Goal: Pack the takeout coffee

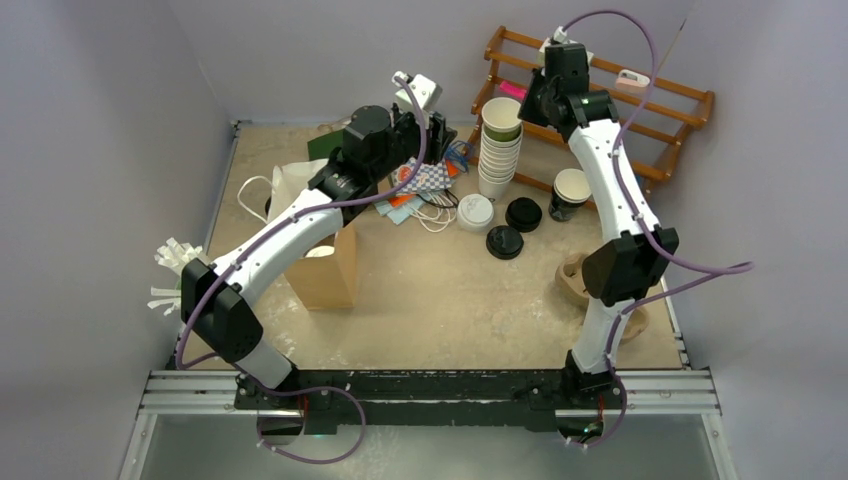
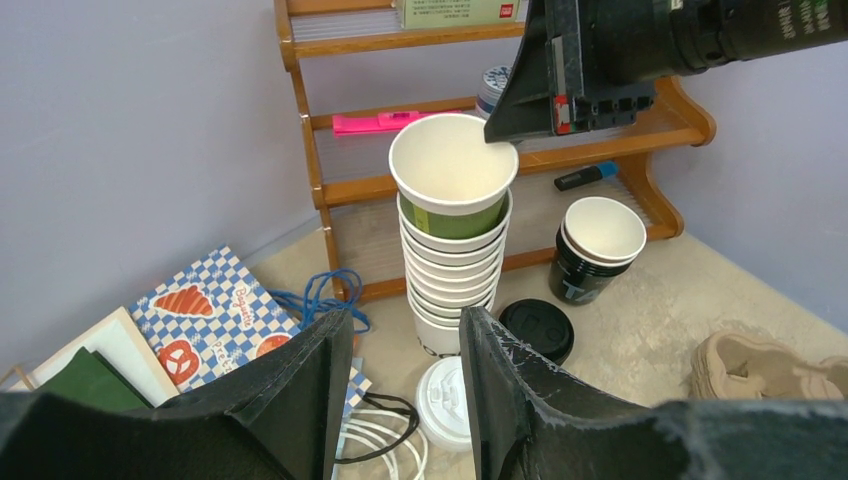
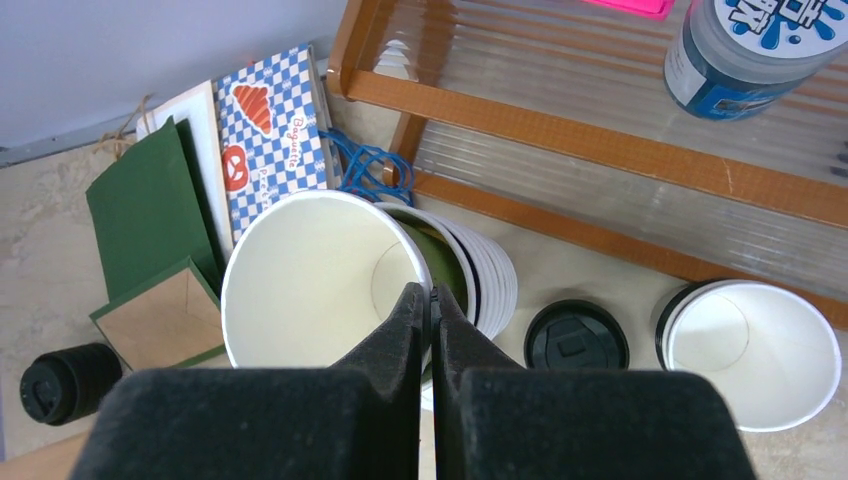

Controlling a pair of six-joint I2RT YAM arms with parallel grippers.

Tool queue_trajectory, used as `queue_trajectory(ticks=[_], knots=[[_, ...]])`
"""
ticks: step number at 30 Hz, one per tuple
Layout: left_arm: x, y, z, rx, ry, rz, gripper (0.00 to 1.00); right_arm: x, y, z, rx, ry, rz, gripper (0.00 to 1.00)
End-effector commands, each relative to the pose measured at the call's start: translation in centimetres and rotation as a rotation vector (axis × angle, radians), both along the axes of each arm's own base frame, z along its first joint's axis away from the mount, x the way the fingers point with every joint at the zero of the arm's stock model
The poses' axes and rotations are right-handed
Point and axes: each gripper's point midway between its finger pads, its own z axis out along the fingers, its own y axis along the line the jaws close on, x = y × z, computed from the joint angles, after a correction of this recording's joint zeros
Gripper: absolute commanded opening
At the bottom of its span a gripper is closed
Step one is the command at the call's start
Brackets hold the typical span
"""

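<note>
No lidded cup shows; cups and lids lie apart. My right gripper (image 1: pixel 524 106) (image 3: pixel 431 290) is shut on the rim of a green paper cup (image 1: pixel 501 115) (image 2: pixel 452 175) (image 3: pixel 305 280), the top one of the tall cup stack (image 1: pixel 496 165) (image 2: pixel 450 290), and shows in the left wrist view (image 2: pixel 503 135). A white lid (image 1: pixel 475 212) (image 2: pixel 440 400) and two black lids (image 1: pixel 523 213) (image 1: pixel 504 242) lie on the table; one black lid shows in both wrist views (image 2: pixel 537 328) (image 3: pixel 577 336). My left gripper (image 1: pixel 437 135) (image 2: pixel 405 315) is open and empty, left of the stack and over the checkered bag.
A dark lidless cup (image 1: pixel 570 192) (image 2: pixel 595 248) (image 3: pixel 750 352) stands right of the stack. A wooden rack (image 1: pixel 640 100) lines the back. Checkered and green paper bags (image 1: pixel 425 180) (image 3: pixel 270 120) lie left of the stack. An open brown bag (image 1: pixel 325 265) stands under my left arm. Pulp cup carriers (image 1: pixel 572 280) lie at the right.
</note>
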Motion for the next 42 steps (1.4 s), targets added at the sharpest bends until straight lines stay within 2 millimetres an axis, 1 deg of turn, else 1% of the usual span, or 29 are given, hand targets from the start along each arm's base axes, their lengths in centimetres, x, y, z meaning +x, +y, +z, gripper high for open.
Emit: queue_trajectory(ticks=[1,3,6,10,13,15,17,18,19,22,25,27,28,29,30,32,34,35,36,38,40,41,42], knots=[[0.2,-0.2,1.5,-0.012,-0.045,-0.003,0.46,-0.7,0.0,5.4,0.045,-0.121,0.001,0.00],[0.2,-0.2,1.7,-0.012,-0.048,-0.003,0.46,-0.7,0.2,6.7,0.057,-0.154,0.008,0.00],[0.1,-0.1,2.3,-0.014,-0.057,0.001,0.46,-0.8,0.4,9.3,0.075,-0.208,0.023,0.00],[-0.3,0.3,3.3,-0.023,-0.070,0.002,0.46,-1.6,1.0,12.6,0.107,-0.275,0.061,0.00],[-1.2,0.7,4.9,-0.043,-0.087,-0.007,0.46,-3.2,1.1,15.4,0.121,-0.347,0.089,0.00],[-2.1,1.1,6.0,-0.059,-0.094,-0.016,0.46,-4.6,1.7,16.1,0.149,-0.363,0.130,0.00],[-3.1,1.5,7.3,-0.087,-0.096,-0.025,0.46,-6.2,2.5,15.9,0.178,-0.351,0.183,0.00],[-3.7,1.6,7.9,-0.104,-0.097,-0.035,0.46,-6.9,2.8,15.3,0.188,-0.337,0.204,0.00],[-4.3,1.6,7.5,-0.103,-0.071,-0.047,0.46,-7.8,3.2,14.8,0.202,-0.322,0.230,0.00],[-6.4,1.4,7.3,-0.121,-0.031,-0.087,0.46,-10.3,4.0,12.6,0.218,-0.284,0.280,0.00],[-8.8,1.0,6.4,-0.115,0.020,-0.117,0.47,-12.8,4.4,9.4,0.221,-0.234,0.303,0.00],[-10.9,0.4,5.3,-0.113,0.062,-0.149,0.47,-14.3,4.7,6.5,0.228,-0.183,0.326,0.00],[-11.8,0.2,4.6,-0.117,0.088,-0.165,0.47,-15.1,4.8,4.8,0.233,-0.153,0.336,0.00],[-12.7,-0.2,3.6,-0.117,0.117,-0.184,0.47,-15.9,5.2,1.9,0.237,-0.099,0.350,0.00],[-13.6,-0.4,2.9,-0.119,0.142,-0.204,0.47,-16.6,5.4,0.4,0.242,-0.075,0.355,0.00],[-15.3,-1.0,0.7,-0.113,0.202,-0.232,0.48,-17.7,6.3,-3.6,0.224,-0.004,0.381,0.00],[-16.6,-1.2,-1.5,-0.097,0.246,-0.239,0.49,-18.7,7.3,-7.1,0.161,0.074,0.395,0.00],[-17.1,-1.3,-2.5,-0.088,0.263,-0.241,0.50,-19.0,7.8,-8.4,0.139,0.097,0.401,0.00],[-17.5,-1.2,-3.5,-0.077,0.274,-0.240,0.50,-19.3,8.3,-9.6,0.132,0.112,0.407,0.00],[-17.9,-0.9,-5.4,-0.067,0.292,-0.215,0.52,-19.4,9.1,-11.0,0.139,0.107,0.413,0.00],[-18.4,-0.6,-6.8,-0.079,0.300,-0.209,0.53,-19.3,9.8,-12.0,0.150,0.093,0.415,0.00],[-18.6,-0.4,-8.1,-0.076,0.317,-0.203,0.53,-19.2,10.1,-12.2,0.151,0.085,0.417,0.00],[-18.8,-0.4,-8.8,-0.075,0.328,-0.204,0.54,-19.2,10.3,-12.6,0.145,0.087,0.421,0.00]])
